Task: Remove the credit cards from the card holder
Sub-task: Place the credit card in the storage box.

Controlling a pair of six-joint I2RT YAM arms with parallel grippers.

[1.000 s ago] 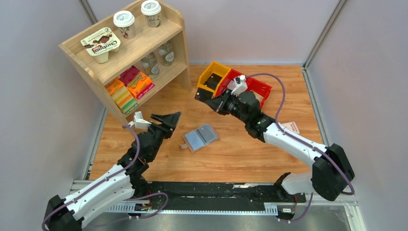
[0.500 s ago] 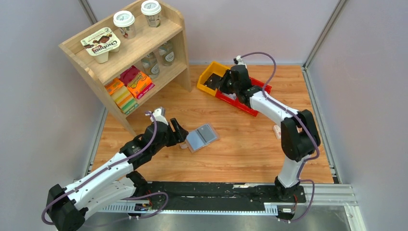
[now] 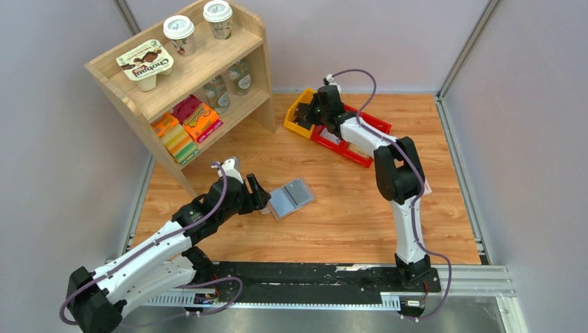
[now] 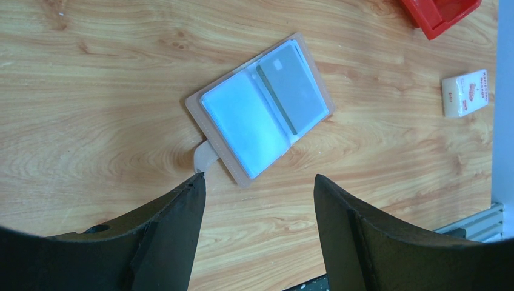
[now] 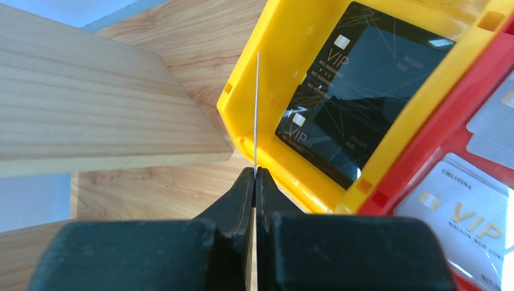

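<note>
**Top external view.** The left gripper (image 3: 260, 193), its fingers spread wide and holding nothing, hovers just left of the card holder (image 3: 292, 198). The holder lies open and flat on the tabletop (image 3: 347, 215). The right gripper (image 3: 310, 114) reaches over the yellow bin (image 3: 295, 119), which adjoins the red bin (image 3: 350, 152).

**Left wrist view.** A grey card (image 4: 295, 85) shows through the holder's far panel. The clear tab (image 4: 205, 159) lies just beside one fingertip.

**Right wrist view.** The fingers are pinched together on a thin card (image 5: 256, 109), seen edge-on above the yellow bin's rim. Black cards (image 5: 357, 85) lie in that bin, and pale cards (image 5: 454, 206) lie in the red one.
</note>
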